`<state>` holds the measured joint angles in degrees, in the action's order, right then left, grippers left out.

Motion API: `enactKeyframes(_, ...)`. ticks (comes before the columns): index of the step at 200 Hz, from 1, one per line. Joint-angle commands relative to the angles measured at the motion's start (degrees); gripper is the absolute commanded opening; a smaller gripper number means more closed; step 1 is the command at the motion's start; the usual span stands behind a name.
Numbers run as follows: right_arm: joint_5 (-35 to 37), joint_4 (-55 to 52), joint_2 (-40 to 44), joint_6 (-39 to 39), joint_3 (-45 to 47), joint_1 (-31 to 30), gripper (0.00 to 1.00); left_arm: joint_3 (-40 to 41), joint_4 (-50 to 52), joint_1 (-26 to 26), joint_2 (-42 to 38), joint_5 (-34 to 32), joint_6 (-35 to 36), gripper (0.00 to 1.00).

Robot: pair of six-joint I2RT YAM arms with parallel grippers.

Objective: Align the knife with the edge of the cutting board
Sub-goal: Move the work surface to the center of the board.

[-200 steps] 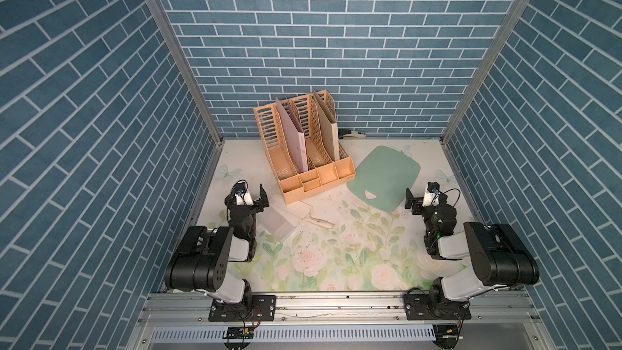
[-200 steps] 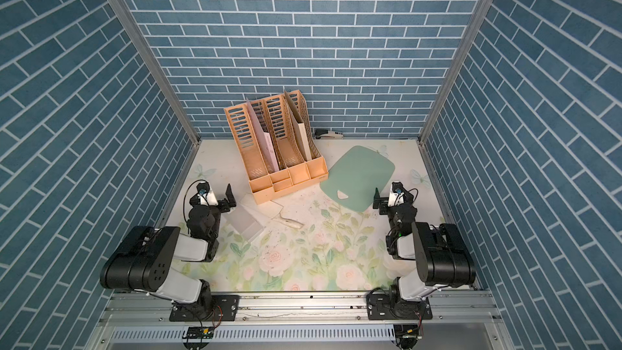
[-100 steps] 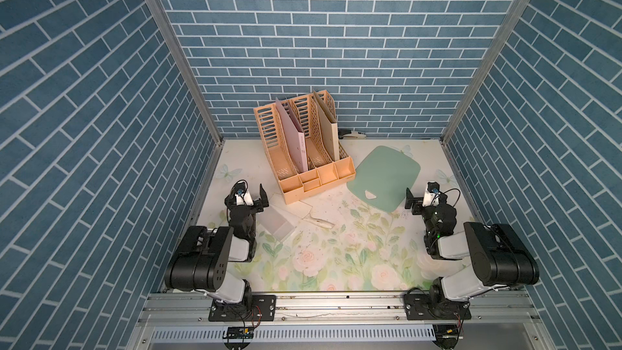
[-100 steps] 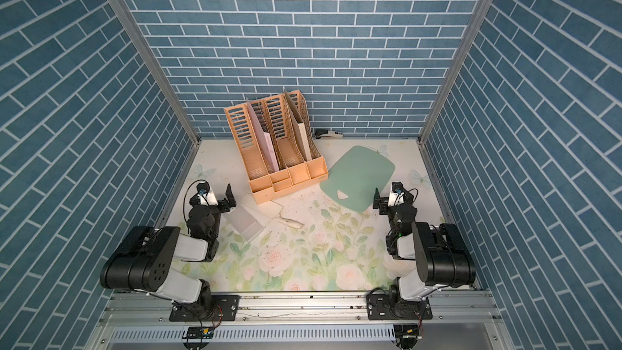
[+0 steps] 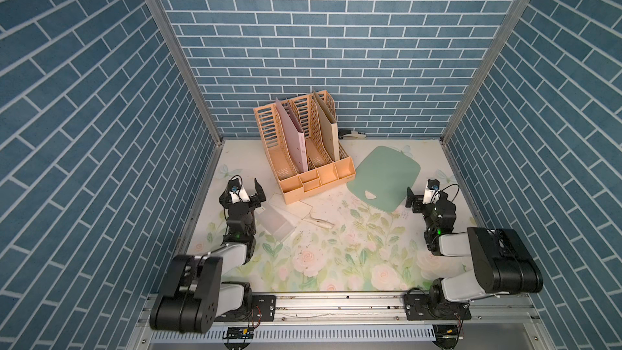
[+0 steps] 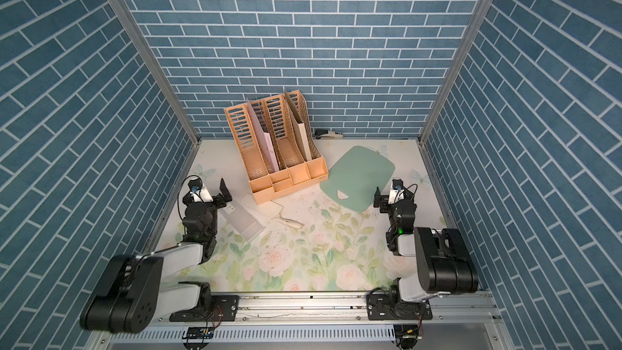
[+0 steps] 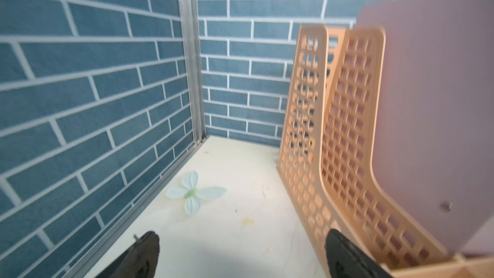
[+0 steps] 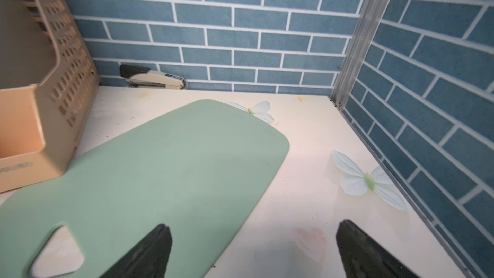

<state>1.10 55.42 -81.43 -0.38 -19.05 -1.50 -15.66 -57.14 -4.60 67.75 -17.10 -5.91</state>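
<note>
A change is observed between the earlier pictures and the present moment. Displacement of both arms and of both end effectors, but of no item on the tabletop, is detected in both top views across the interval.

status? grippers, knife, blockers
Left gripper and right gripper open, empty. Knife off the cutting board, beside the clear packet. File organizer behind.

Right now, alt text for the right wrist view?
A mint-green cutting board lies flat on the floral table, under the open right gripper. A tan file organizer stands beside it; a stapler sits against the brick wall.
</note>
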Motion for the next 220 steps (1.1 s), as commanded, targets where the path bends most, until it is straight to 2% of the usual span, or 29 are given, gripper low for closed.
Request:
enactKeyframes(1,5.6,-27.8,8.4,3.8,-14.1,-0.3,1.0,-4.6,18.3,-0.3,-9.0,1.3,-7.0,1.0)
enactKeyframes(11,5.1,-30.5,11.4,4.8,-14.8,-0.3,1.0,-5.9,23.8,-0.3,-12.2,2.4,-10.4,1.0)
enactKeyframes(26,8.7,-25.2,16.2,10.3,-9.9,-0.2,1.0,-8.7,33.1,-0.2,-15.9,2.4,-15.8,1.0)
enactKeyframes(31,12.6,-23.8,17.8,14.5,-7.6,0.0,1.0,-9.8,36.4,-0.3,-16.9,1.8,-17.6,1.0)
enactKeyframes(36,18.5,-23.8,20.0,23.6,-4.9,0.3,1.0,-10.9,40.0,-0.1,-17.8,0.8,-20.3,1.0)
enactKeyframes(39,20.3,-25.0,20.6,26.5,-4.3,0.4,1.0,-11.6,42.1,-0.1,-18.3,0.0,-21.9,1.0)
enactKeyframes(43,23.7,-29.1,22.1,35.8,-3.0,1.0,1.0,-12.4,45.7,-0.1,-19.0,-1.2,-24.6,1.0)
enactKeyframes(49,22.8,-30.9,24.2,41.9,-1.5,2.3,0.99,-13.3,51.1,0.2,-19.7,-3.2,-29.2,1.0)
enactKeyframes(56,13.1,-25.9,25.7,38.5,0.6,4.1,0.99,-15.7,56.7,1.0,-20.2,-2.9,-33.3,1.0)
enactKeyframes(62,5.8,-23.6,26.3,35.0,1.0,4.4,0.95,-16.9,58.4,2.3,-20.2,2.4,-32.4,1.0)
enactKeyframes(70,-0.3,-25.4,26.2,33.4,-0.3,3.7,0.89,-18.1,59.3,3.1,-19.8,10.5,-30.0,0.99)
enactKeyframes(93,-7.1,-42.2,20.6,29.5,-9.5,1.1,0.81,-22.8,70.4,2.8,-16.1,24.3,-27.5,0.98)
enactKeyframes(113,-8.0,-54.3,15.1,27.7,-15.8,-2.5,0.79,-20.2,75.1,1.8,-16.9,35.7,-23.6,0.93)
enactKeyframes(123,-9.9,-56.5,13.2,27.3,-17.0,-4.3,0.79,-19.8,76.8,-0.3,-18.8,36.1,-24.6,0.94)
enactKeyframes(141,-19.2,-53.5,10.6,27.3,-16.5,-7.4,0.79,-21.8,79.6,-4.1,-20.9,36.4,-26.0,0.98)
enactKeyframes(151,-20.8,-53.6,8.6,27.8,-17.6,-10.0,0.79,-23.5,82.2,-4.9,-20.7,35.9,-25.2,1.0)
enactKeyframes(159,-19.8,-54.8,6.9,27.5,-19.3,-12.6,0.79,-24.6,84.3,-5.1,-20.3,36.0,-24.5,0.99)
enactKeyframes(179,-8.3,-61.3,0.1,27.9,-24.9,-18.0,0.77,-28.8,89.9,-5.1,-18.1,38.4,-23.3,0.99)
enactKeyframes(200,-8.8,-64.4,-7.6,25.3,-29.9,-18.7,0.74,-36.0,94.8,-6.0,-18.8,37.4,-17.8,1.0)
enactKeyframes(220,-10.6,-63.8,-11.1,22.8,-32.0,-18.7,0.74,-38.0,95.6,-6.0,-21.5,33.3,-12.1,1.0)
